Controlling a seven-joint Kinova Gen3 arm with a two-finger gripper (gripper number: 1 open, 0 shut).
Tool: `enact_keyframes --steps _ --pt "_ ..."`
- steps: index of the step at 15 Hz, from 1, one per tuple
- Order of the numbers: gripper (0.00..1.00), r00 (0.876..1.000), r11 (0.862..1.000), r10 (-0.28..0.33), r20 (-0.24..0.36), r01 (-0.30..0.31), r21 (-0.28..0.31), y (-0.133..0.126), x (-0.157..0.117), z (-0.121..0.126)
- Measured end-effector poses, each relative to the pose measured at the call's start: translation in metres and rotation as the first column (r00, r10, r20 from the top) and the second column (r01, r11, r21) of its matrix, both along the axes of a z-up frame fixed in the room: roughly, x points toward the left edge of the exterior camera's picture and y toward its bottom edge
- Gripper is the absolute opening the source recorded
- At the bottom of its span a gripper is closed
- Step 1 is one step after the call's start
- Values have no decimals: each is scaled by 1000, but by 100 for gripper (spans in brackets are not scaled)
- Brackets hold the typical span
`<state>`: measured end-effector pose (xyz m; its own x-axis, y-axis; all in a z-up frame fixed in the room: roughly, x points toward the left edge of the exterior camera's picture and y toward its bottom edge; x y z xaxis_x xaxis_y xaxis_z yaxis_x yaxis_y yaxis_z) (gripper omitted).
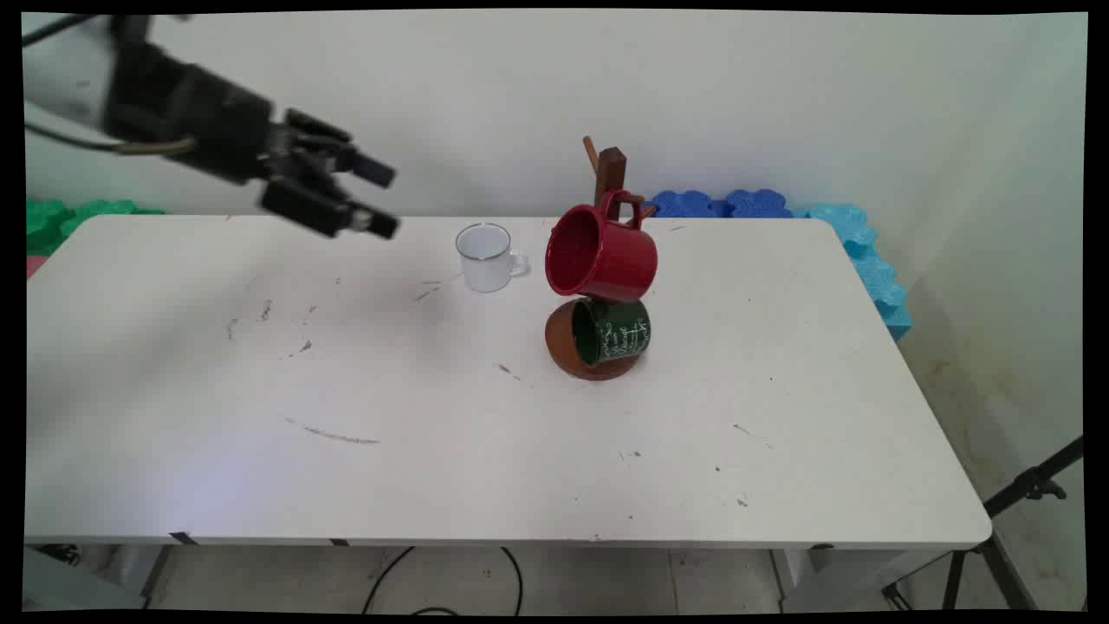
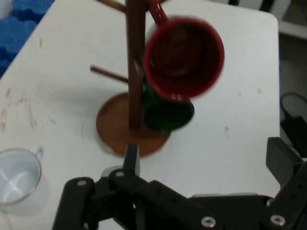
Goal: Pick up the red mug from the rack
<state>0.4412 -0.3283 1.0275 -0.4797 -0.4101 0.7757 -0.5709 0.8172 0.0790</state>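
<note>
My gripper hangs open and empty above the table's back left, fingers pointing right. Nearest to it, a small white enamel mug stands upright. Right of that stands a wooden mug tree on a round brown base. A red mug hangs from an upper peg, its mouth facing left, and a dark green mug hangs below it. In the hand view the tree, the red mug and the green mug lie ahead of the open gripper, and the white mug is at the lower left.
Blue foam blocks line the table's back right corner and right side. Green foam blocks sit behind the back left corner. A black tripod stands off the front right, and cables lie on the floor under the near edge.
</note>
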Motion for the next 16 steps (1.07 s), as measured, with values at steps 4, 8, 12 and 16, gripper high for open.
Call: enact_keyframes --steps 4,8,12,16 --pt "100 998 997 64 -4 -63 35 -20 -57 0" --pt "100 995 990 103 2 -103 100 -24 -109 -5" --pt "100 989 978 146 22 -148 144 -29 -144 -22" --pt "100 981 967 189 46 -194 166 -40 -169 -44"
